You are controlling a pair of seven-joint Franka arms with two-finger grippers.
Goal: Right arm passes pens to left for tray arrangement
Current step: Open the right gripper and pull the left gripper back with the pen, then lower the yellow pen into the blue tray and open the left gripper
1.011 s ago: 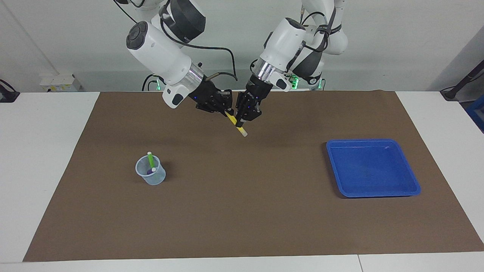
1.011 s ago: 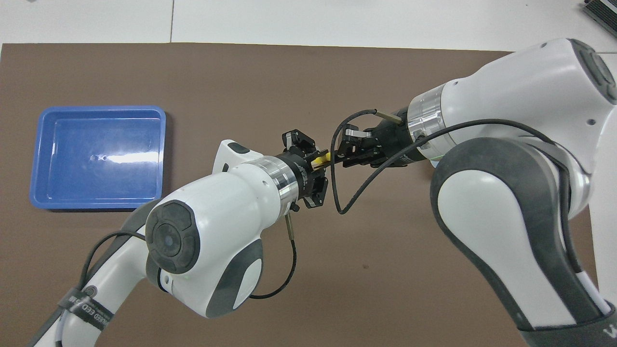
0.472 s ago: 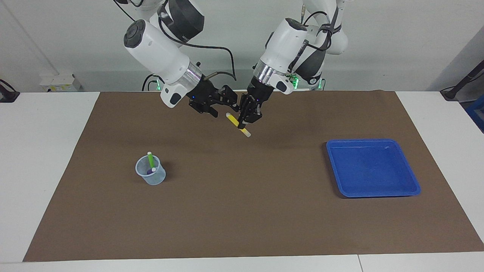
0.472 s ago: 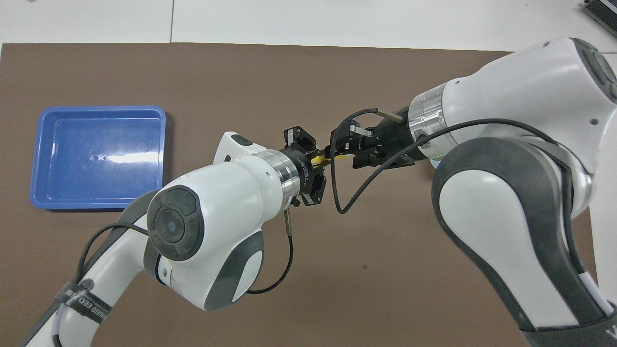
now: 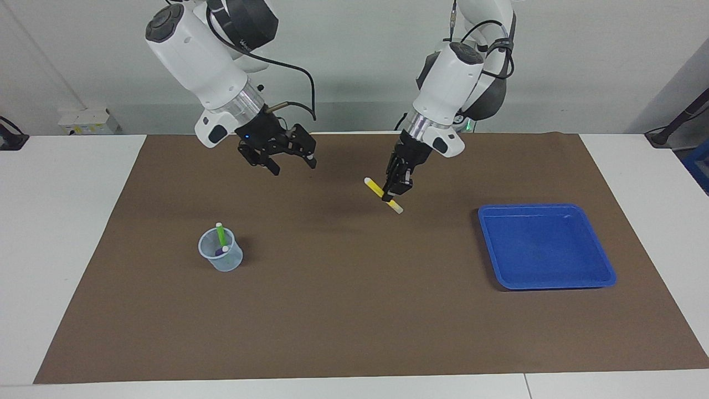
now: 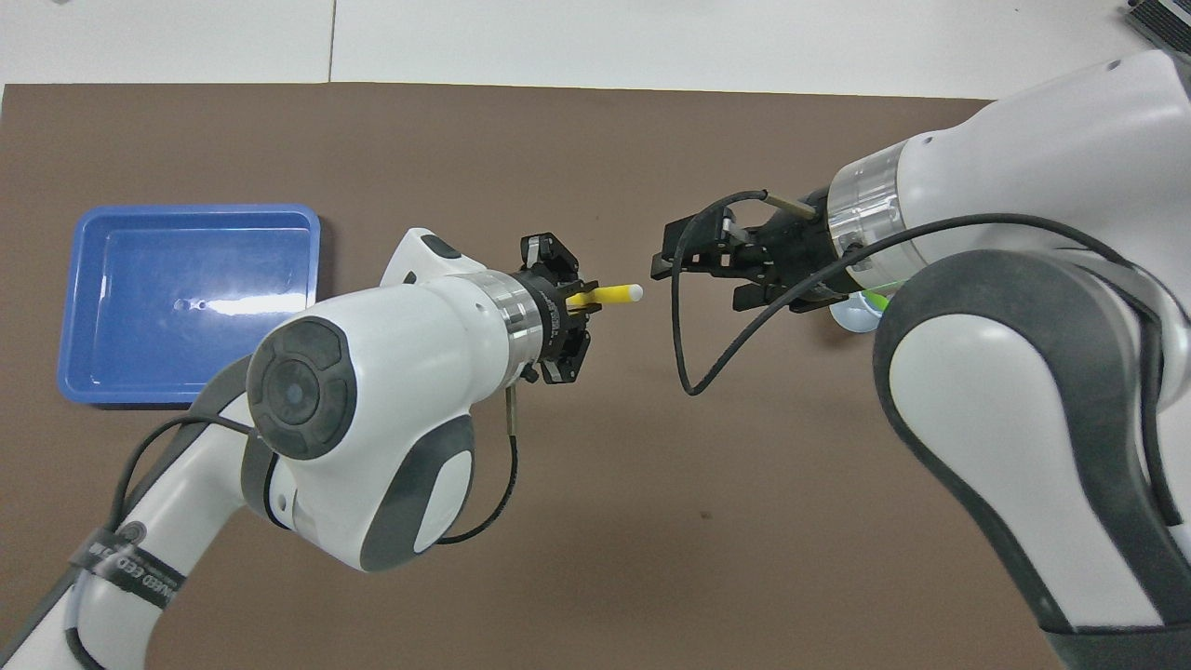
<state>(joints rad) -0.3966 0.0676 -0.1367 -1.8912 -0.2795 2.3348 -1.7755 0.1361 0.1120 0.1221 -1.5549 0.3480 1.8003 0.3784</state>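
Arms I drive: right arm (image 5: pixel 199 61) and left arm (image 5: pixel 451 77), white shells, dark grey joints
Wrists: silver rings
Cables: black loops

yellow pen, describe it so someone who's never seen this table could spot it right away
Start at the brown mat, then find the left gripper hanging above the mat's middle. Clamped in it, tilted, is the yellow pen with a whitish cap. The green pen and purple pen stand in the clear cup.
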